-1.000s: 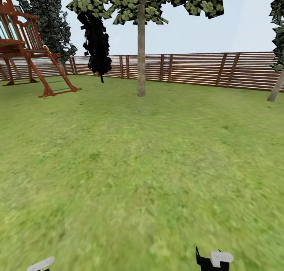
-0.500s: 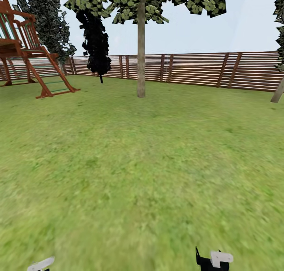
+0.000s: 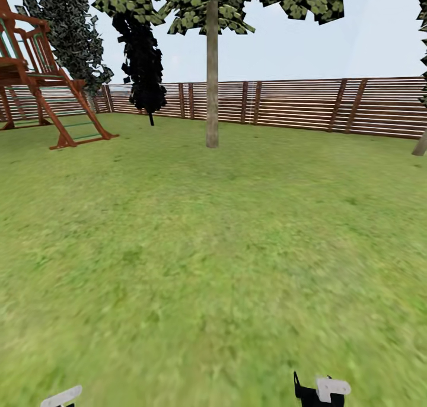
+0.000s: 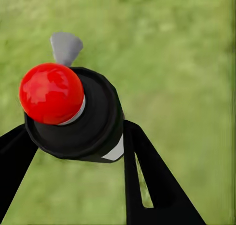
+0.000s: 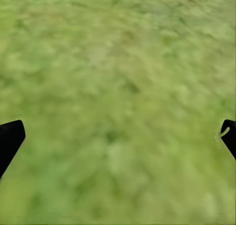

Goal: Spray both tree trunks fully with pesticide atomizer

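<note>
In the left wrist view my left gripper [image 4: 76, 132] is shut on the pesticide atomizer [image 4: 96, 114]. Its dark body sits between the two black fingers [image 4: 147, 180], with the red nozzle tip [image 4: 50, 93] toward the camera and the grey trigger [image 4: 65, 47] beyond. My right gripper [image 5: 119, 136] is open over bare grass, holding nothing. Straight ahead across the lawn stands a tree with a bare grey-brown trunk [image 3: 212, 80]. The foot of a second, leaning trunk [image 3: 420, 145] shows at the far right edge.
A brown slatted fence [image 3: 296, 103] rings the back of the lawn [image 3: 213, 247]. A red-brown wooden play frame [image 3: 41, 80] stands at the back left. A near-black conifer [image 3: 142, 69] grows by the fence, left of the tree.
The whole head view has crept forward: the play frame slid left and the right-edge trunk slid further out of the picture. Both arms hold their pose.
</note>
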Tool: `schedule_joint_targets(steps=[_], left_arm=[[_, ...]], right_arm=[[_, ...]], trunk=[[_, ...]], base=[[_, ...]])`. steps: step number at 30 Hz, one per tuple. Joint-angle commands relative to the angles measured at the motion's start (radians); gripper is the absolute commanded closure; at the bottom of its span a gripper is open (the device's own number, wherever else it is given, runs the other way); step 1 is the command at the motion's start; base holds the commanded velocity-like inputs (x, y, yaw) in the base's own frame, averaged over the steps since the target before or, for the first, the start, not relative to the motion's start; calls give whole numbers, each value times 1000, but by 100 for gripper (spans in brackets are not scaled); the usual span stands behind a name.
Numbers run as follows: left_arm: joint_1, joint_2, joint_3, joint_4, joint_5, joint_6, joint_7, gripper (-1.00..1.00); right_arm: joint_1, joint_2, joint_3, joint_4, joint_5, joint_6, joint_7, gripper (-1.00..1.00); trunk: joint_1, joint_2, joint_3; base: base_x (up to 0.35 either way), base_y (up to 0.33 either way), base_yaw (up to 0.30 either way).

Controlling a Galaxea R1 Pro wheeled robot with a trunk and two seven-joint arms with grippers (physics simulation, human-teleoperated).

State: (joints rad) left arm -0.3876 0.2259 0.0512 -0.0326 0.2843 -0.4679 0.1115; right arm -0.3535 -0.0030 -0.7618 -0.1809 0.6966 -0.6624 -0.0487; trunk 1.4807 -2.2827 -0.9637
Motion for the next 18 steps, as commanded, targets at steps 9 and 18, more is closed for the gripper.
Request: schedule_joint_targets(steps=[9,18], left_arm=[[-1,0,5,0,-2,-1,1,100],[-1,0,5,0,-2,-1,1,100]], right_arm=[[-1,0,-5,1,11,-3,-5,-100],[-1,0,-5,33,11,-3,-5,-100]], trunk=[[0,0,-1],[0,0,-1]], base=[[340,0,0],[340,0,0]])
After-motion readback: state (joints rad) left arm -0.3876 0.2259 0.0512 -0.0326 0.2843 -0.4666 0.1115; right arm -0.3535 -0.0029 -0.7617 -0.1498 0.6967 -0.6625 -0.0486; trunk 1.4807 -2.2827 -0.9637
